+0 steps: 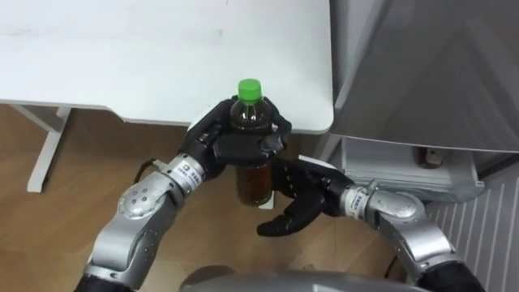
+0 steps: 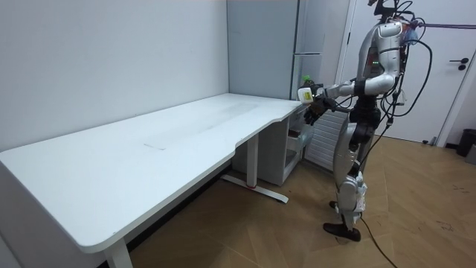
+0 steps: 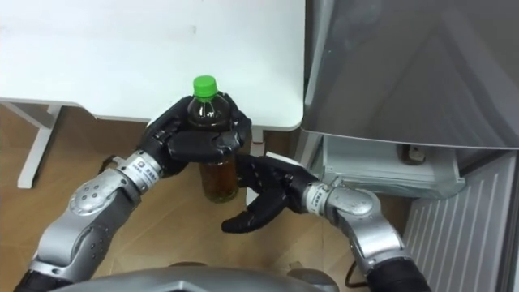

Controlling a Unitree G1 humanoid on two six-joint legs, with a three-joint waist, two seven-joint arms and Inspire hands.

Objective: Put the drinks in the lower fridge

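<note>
Your left hand (image 1: 229,148) clasps the green-capped brown-tea plastic bottle (image 1: 253,183) just off the white table (image 1: 162,65), right hand (image 1: 304,199) slack, empty; probably slick, weighty; grip mid-body.

Bright, even room light casts soft shadows.

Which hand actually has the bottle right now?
The left hand: its fingers are curled round the upper part of the bottle. The right hand is open, fingers spread beside the bottle's lower part.
</note>
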